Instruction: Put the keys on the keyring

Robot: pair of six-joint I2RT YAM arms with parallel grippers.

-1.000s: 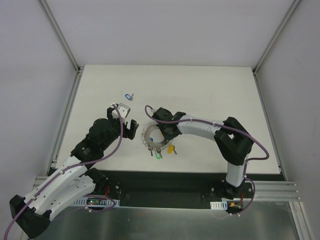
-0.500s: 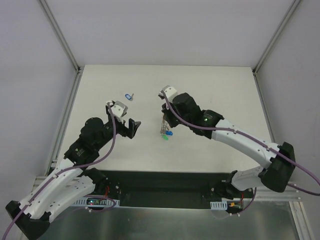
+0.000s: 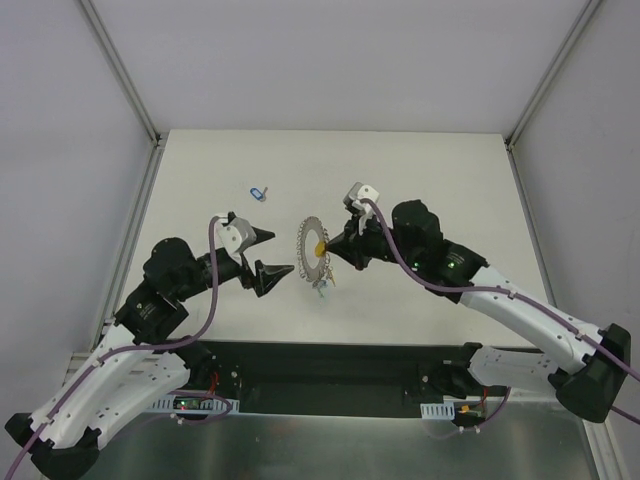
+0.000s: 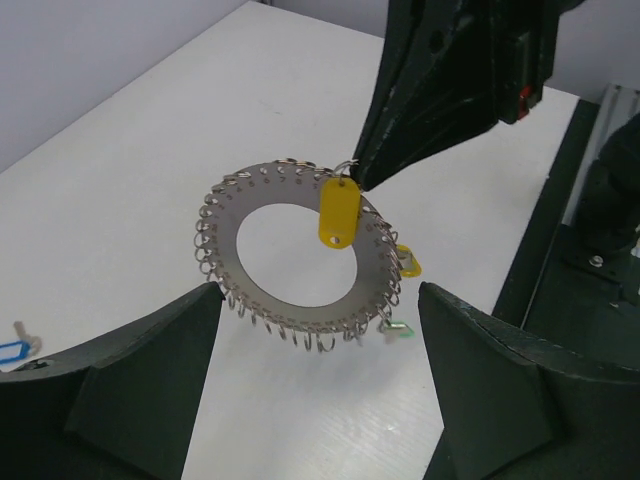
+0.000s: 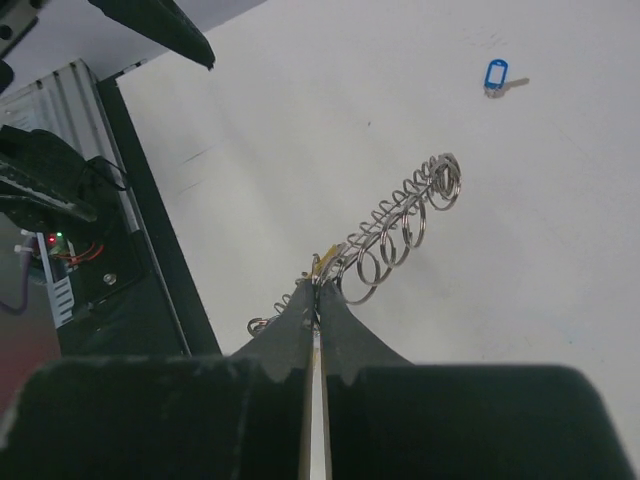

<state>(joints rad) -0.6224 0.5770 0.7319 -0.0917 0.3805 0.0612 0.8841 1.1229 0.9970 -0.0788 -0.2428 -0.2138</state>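
Observation:
My right gripper (image 3: 336,250) is shut on the rim of the keyring (image 3: 309,250) and holds it upright above the table, its face toward my left gripper (image 3: 271,256). In the left wrist view the grey disc (image 4: 222,250) has wire loops all round, with a yellow-tagged key (image 4: 338,212) near the right gripper's tips (image 4: 360,178), a second yellow tag (image 4: 408,264) and a green tag (image 4: 397,328) hanging lower. My left gripper (image 4: 320,300) is open and empty, just short of the ring. The right wrist view shows the ring edge-on (image 5: 400,225). A blue-tagged key (image 3: 258,192) lies on the table.
The blue-tagged key also shows in the right wrist view (image 5: 496,75) and at the left edge of the left wrist view (image 4: 10,351). The white table (image 3: 440,180) ends in a black rail (image 3: 330,362) at the near edge. Grey walls and metal posts enclose it.
My right gripper has lifted the keyring off the table and turned it upright. My left gripper has swung round to face it, jaws still open.

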